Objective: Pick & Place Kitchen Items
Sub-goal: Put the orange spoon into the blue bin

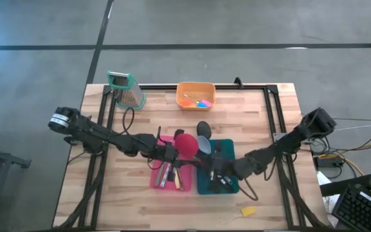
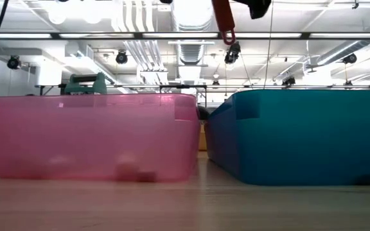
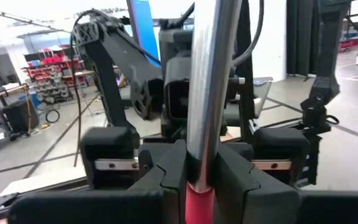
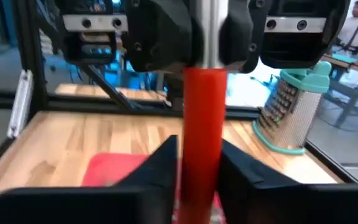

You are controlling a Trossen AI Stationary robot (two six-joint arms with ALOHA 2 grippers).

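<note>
We see the middle of the table is crowded. The pink bin and the teal bin stand side by side with only a narrow gap between them. Both arms meet above them: the left gripper and the right gripper both clamp the red spoon, so this bar blocks the way over the bins. At the far edge the box grater and the orange bowl stand apart, with free wood between them. The near strip is open, except a yellow piece near the right corner.
</note>
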